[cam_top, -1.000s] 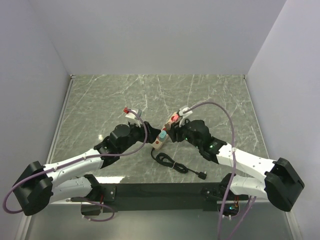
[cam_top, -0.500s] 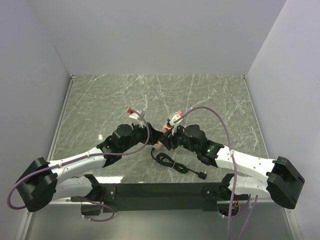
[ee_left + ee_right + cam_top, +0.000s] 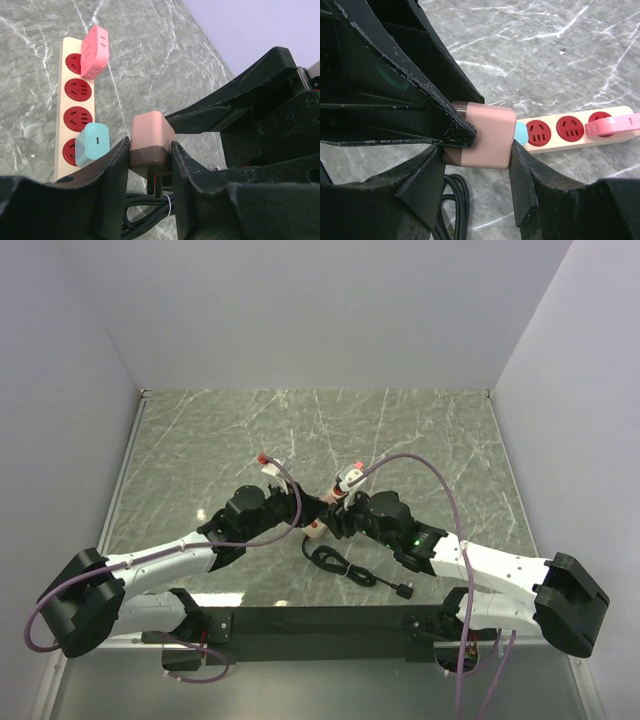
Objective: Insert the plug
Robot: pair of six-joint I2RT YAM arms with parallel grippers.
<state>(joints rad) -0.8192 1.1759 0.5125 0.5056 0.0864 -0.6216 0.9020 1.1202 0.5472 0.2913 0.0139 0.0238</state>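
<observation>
The left gripper (image 3: pixel 150 159) is pinching the plug (image 3: pixel 151 132) by its brown base, one finger pressing on each side, prongs pointing to 6 o'clock; the right gripper (image 3: pixel 479 159) is gripping the same plug across its pink body, jaws about half open around it; both are meeting over the middle of the table (image 3: pixel 420 430); the strip (image 3: pixel 64 115) is lying flat at 9 o'clock from the plug, apart from it, carrying a teal charger (image 3: pixel 93 144) and a red adapter (image 3: pixel 94 51); a black cable (image 3: pixel 345 567) is lying coiled at 6 o'clock from the grippers.
</observation>
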